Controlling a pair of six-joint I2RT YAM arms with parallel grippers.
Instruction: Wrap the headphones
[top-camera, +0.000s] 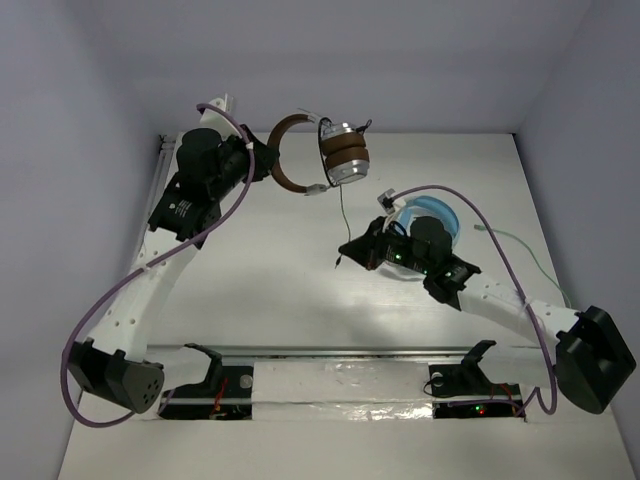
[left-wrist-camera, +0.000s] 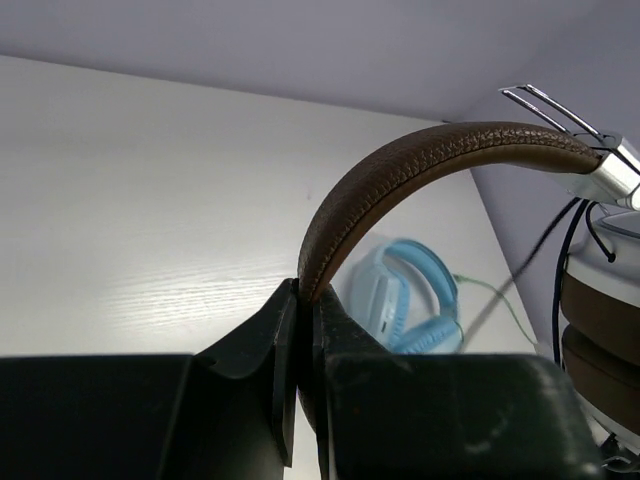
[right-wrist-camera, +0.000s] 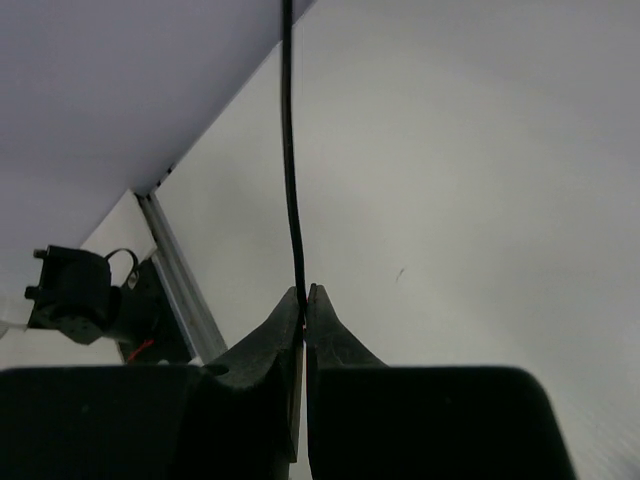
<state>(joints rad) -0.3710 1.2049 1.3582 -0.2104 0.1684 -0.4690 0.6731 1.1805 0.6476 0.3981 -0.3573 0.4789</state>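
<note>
The headphones (top-camera: 343, 155), with a brown headband (top-camera: 281, 138), brown ear pads and silver cups, are held up at the back of the table. My left gripper (top-camera: 266, 166) is shut on the headband (left-wrist-camera: 400, 170), which arches up out of the left gripper (left-wrist-camera: 308, 300) toward the ear pads (left-wrist-camera: 600, 320) at the right. The thin black cable (top-camera: 341, 215) hangs from the cups down to my right gripper (top-camera: 345, 257). In the right wrist view the right gripper (right-wrist-camera: 303, 295) is shut on the cable (right-wrist-camera: 289, 150), which runs straight up out of frame.
Light blue headphones (top-camera: 437, 214) with a green cable (top-camera: 520, 245) lie on the table under the right arm; they also show in the left wrist view (left-wrist-camera: 420, 300). A metal rail (right-wrist-camera: 180, 280) runs along the table's near edge. Walls enclose the table.
</note>
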